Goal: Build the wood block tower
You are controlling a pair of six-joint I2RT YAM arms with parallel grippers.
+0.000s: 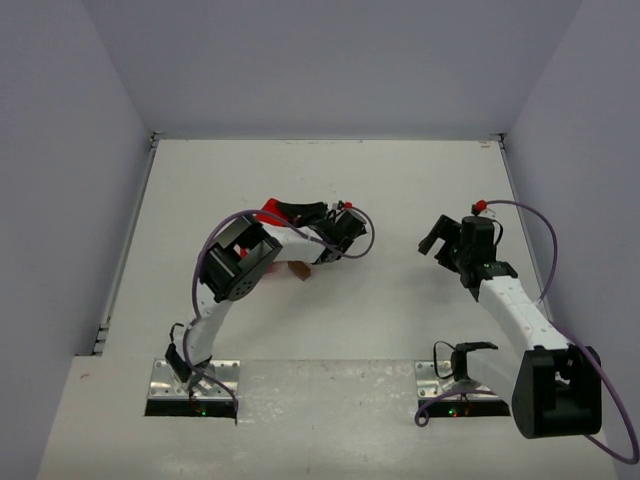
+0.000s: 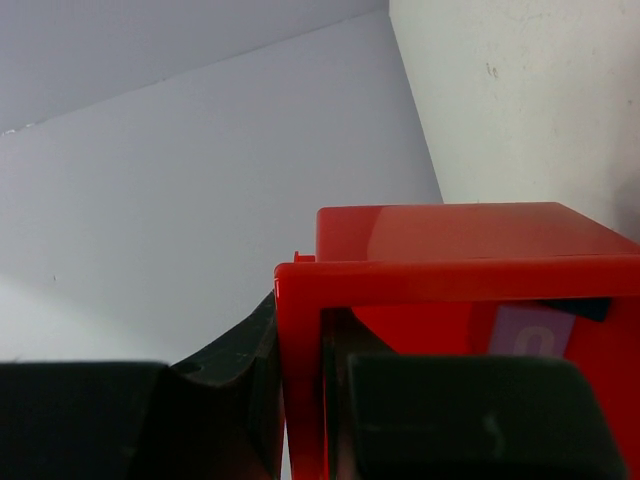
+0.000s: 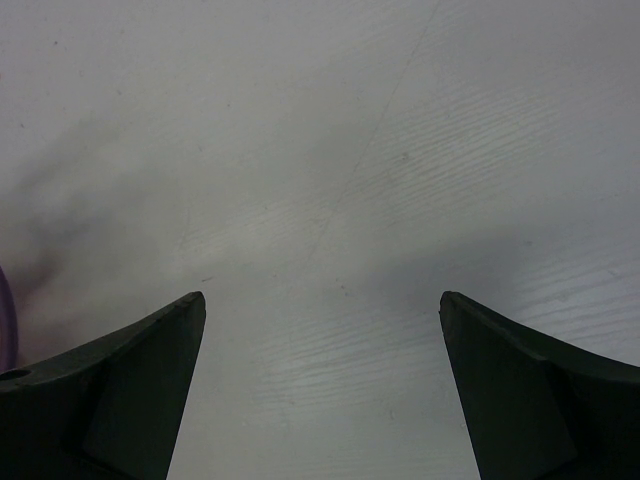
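My left gripper (image 1: 284,213) is shut on the side wall of a red plastic bin (image 1: 268,211), left of the table's centre. In the left wrist view the bin wall (image 2: 300,330) sits pinched between my fingers (image 2: 228,375), and the enclosure's walls show behind the bin. Inside the bin (image 2: 450,255) I see a lilac block (image 2: 530,338) and a dark blue piece (image 2: 582,308) of the wood block tower. A brown block (image 1: 298,268) lies on the table under my left forearm. My right gripper (image 1: 437,238) hangs open over bare table (image 3: 322,310), holding nothing.
The white table (image 1: 400,180) is boxed in by grey walls at the back and on both sides. A purple cable (image 1: 362,228) loops off the left wrist, and another (image 1: 545,225) arcs off the right arm.
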